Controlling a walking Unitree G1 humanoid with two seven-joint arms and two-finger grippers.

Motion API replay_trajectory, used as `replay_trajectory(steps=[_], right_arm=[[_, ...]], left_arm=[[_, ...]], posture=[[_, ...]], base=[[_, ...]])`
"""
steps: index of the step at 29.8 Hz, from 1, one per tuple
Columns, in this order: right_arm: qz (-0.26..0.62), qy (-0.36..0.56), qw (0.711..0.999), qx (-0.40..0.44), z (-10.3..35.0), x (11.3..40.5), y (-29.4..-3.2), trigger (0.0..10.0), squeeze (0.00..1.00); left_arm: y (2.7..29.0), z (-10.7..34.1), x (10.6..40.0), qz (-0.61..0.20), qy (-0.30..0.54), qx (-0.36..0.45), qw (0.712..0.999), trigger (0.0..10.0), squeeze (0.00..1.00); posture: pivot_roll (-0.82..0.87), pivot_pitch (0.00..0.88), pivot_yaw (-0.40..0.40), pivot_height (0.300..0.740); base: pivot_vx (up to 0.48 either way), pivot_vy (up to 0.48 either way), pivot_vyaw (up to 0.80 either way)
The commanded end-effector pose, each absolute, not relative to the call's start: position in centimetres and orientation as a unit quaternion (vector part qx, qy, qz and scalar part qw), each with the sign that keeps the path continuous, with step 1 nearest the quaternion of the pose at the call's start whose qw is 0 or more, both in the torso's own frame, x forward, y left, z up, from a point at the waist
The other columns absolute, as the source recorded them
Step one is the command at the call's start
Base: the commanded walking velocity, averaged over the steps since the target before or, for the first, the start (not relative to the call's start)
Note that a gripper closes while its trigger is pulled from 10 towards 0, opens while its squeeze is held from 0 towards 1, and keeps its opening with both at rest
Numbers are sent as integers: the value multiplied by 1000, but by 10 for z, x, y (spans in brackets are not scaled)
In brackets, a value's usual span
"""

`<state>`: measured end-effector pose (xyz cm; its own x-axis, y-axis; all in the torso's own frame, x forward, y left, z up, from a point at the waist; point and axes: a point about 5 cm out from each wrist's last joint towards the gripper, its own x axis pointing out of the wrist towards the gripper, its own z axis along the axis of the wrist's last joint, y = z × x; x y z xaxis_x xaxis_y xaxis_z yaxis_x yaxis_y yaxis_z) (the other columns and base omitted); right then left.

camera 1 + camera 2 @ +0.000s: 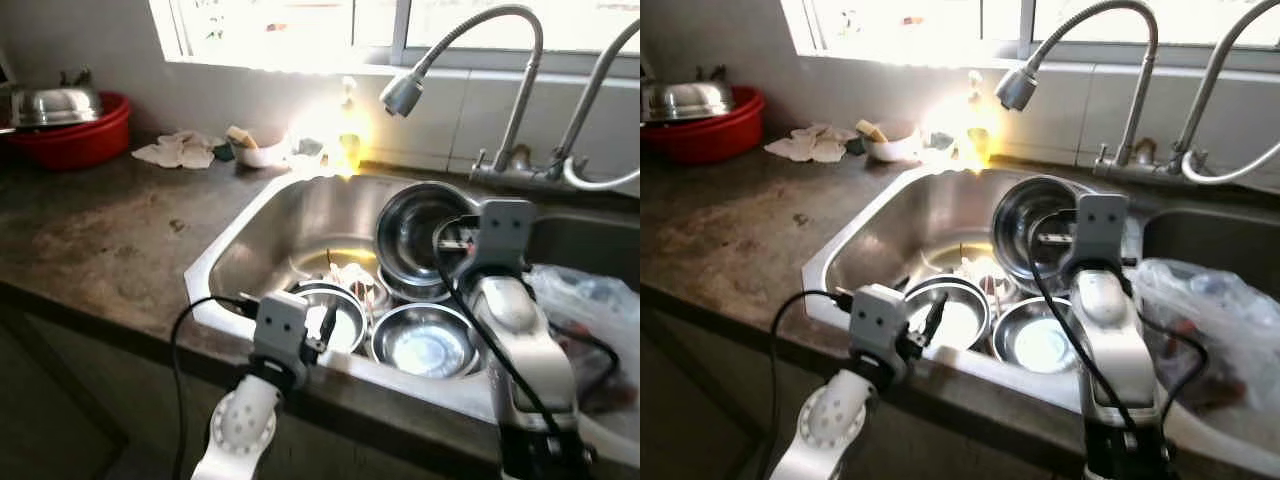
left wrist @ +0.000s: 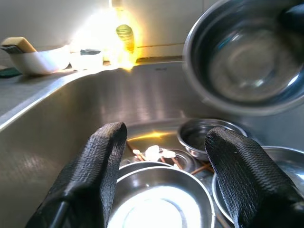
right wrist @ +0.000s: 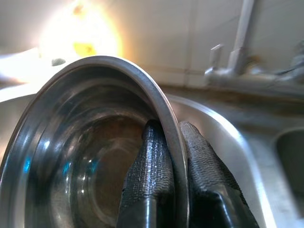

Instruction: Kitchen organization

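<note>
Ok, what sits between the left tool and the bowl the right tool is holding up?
In the left wrist view, the left tool hovers open over a steel dish; beyond it a small steel bowl and scraps lie below the raised bowl.

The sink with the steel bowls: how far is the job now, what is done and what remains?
Nothing yet looks put away. In hand: the right gripper pinches the rim of a steel bowl and holds it tilted above the sink. The left gripper hangs open over the front bowl. Left to do: that bowl, another bowl beside it, a smaller one and some utensils behind them.
</note>
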<state>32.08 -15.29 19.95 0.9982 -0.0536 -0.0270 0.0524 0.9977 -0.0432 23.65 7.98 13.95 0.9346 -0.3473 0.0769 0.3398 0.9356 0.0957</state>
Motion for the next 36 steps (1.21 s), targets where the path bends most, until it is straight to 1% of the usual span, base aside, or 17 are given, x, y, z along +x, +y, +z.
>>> replay_trajectory(steps=[1,2,4,7,10,12,18,19,26,30,31,32,33,36], right_arm=[[-13,52,998,-15,191,329,-153,10000,0],[-14,81,996,-23,184,336,-155,10000,0],[-6,92,995,-38,181,342,-156,10000,0],[-8,128,991,-34,173,353,-160,10000,0],[-21,185,982,-26,157,365,-170,10000,0],[-36,201,979,-27,152,369,-177,10000,0],[-49,216,975,-23,147,374,-184,10000,0],[-49,218,975,-18,147,376,-185,10000,1000],[-46,204,978,-7,148,379,-181,10000,1000],[-43,143,989,-9,165,381,-179,10000,1000],[-44,107,993,-17,175,380,-177,10000,0],[-46,73,996,-18,184,378,-176,10000,0],[-46,73,996,-18,184,378,-176,10000,0],[-38,-12,999,-5,207,367,-170,10000,0]], left_arm=[[78,141,236,-177,-48,39,982,10000,0],[78,141,236,-176,-48,40,982,10000,0],[78,141,235,-176,-48,40,982,10000,0],[78,141,234,-172,-47,39,983,10000,0],[78,141,229,-171,-44,36,984,10000,0],[78,140,226,-171,-40,36,984,10000,0],[79,139,223,-169,-36,37,984,10000,0],[79,139,223,-168,-35,37,984,10000,0],[79,139,222,-170,-34,38,984,10000,0],[79,138,224,-170,-33,41,984,10000,0],[79,137,224,-169,-33,40,984,10000,0],[78,137,225,-168,-33,40,984,10000,0],[78,137,225,-168,-33,40,984,10000,0],[78,138,226,-170,-35,40,984,10000,0]], posture=[[105,32,-21,740],[105,34,-22,740],[110,38,-27,740],[114,50,-35,740],[120,66,-40,740],[124,72,-45,740],[130,81,-48,740],[133,80,-49,740],[131,72,-44,740],[130,62,-46,740],[127,55,-44,740],[128,48,-43,740],[128,48,-43,740],[124,40,-41,740]], base=[[0,0,0],[0,0,0],[0,0,0],[0,0,0],[0,0,0],[0,0,0],[0,0,0],[0,0,0],[0,0,0],[0,0,0],[0,0,0],[0,0,0],[0,0,0],[0,0,0]])
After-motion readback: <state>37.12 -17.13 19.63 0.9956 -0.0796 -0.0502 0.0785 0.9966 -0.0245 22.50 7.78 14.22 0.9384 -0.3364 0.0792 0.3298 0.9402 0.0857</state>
